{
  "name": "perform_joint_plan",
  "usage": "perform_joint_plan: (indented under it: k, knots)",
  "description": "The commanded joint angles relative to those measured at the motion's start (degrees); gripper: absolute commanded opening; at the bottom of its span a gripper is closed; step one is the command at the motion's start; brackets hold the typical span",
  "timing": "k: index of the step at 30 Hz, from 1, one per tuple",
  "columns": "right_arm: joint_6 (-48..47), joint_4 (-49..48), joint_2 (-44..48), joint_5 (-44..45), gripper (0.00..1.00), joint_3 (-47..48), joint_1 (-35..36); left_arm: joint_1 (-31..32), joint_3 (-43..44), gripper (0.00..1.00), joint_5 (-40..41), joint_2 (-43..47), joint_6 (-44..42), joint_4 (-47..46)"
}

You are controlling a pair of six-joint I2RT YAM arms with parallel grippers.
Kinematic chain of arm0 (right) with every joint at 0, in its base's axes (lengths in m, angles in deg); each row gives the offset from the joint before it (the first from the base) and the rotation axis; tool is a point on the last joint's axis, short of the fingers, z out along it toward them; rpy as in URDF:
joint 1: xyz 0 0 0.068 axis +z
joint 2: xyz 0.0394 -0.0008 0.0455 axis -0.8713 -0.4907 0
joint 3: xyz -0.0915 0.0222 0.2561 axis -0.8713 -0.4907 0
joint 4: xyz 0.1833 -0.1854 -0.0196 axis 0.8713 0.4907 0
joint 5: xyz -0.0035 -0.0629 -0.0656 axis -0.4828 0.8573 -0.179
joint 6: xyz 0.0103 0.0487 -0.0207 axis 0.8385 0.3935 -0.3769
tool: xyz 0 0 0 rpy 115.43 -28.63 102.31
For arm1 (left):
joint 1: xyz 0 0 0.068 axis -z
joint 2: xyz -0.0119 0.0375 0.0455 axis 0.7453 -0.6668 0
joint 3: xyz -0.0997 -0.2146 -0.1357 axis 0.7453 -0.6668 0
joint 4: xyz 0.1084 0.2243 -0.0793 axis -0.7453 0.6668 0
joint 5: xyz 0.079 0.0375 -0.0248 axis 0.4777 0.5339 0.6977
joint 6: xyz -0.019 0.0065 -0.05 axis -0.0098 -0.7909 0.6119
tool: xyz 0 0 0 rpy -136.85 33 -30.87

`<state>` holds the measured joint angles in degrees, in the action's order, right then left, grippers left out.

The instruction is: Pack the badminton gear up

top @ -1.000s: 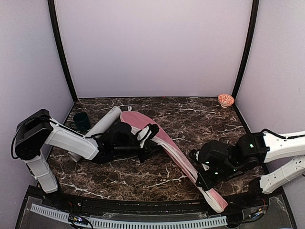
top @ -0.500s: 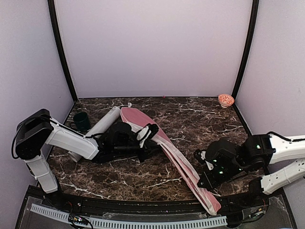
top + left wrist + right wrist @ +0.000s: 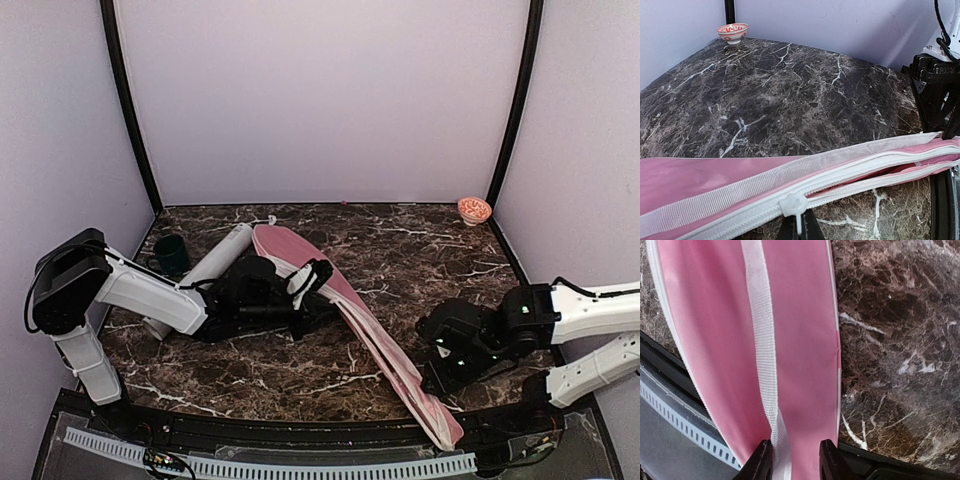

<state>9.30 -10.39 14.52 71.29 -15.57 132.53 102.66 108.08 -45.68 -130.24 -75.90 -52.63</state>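
1. Compared with a second ago, the right gripper has let its jaws part and drawn back toward the counter's right edge. The narrow end of the pink cover has swung slightly leftward along the front edge.
2. The cover lies diagonally across the counter, its wide end at the back left and its narrow end overhanging the front edge.
3. The left gripper is clenched on the white zip pull at the wide end. Past the pull, toward the narrow end, the zip gapes.
4. The right gripper's fingers stand released on either side of the cover's white strap, gripping nothing.
5. No rackets or shuttlecocks are in sight, and whether they are inside the cover cannot be told.
6. The white tube lies unpacked just beside the cover's wide end, toward the back-left corner.
7. Packing looks late but unfinished: the zip must be run closed and the tube dealt with.
8. A green cup sits by the left edge and a bowl in the back-right corner.
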Motion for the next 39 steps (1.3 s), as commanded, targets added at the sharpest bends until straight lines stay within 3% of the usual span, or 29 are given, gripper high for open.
perform_joint_plan:
  k: [1,10,19,28,35,37,39]
  knots:
    - [-4.0,-0.4,-2.1,3.9,0.35,5.8,-0.4,-0.4,2.3,0.00,-1.5,0.5,-0.3,-2.4]
    - [-16.6,-10.0,-9.1,3.5,0.34,13.9,-1.3,-0.4,2.7,0.00,-2.5,0.8,-0.8,-1.6]
    - [-19.7,-16.0,-12.0,0.4,0.30,11.0,-5.0,-0.3,2.1,0.00,-2.6,2.1,-1.1,-0.8]
    - [-21.1,-20.4,-13.9,-3.0,0.00,10.1,-6.1,0.3,2.9,0.00,-3.4,2.2,-0.8,0.2]
    - [-20.8,-20.5,-13.5,-2.8,0.00,10.0,-7.2,1.5,2.5,0.00,-2.6,2.4,-1.1,0.7]
    - [-20.8,-19.2,-13.7,-1.9,0.12,11.0,-7.3,1.5,2.5,0.00,-2.5,2.3,-1.1,0.6]
    - [-21.1,-18.4,-13.4,-0.7,0.18,11.9,-7.3,1.5,2.5,0.00,-2.4,2.2,-1.3,0.5]
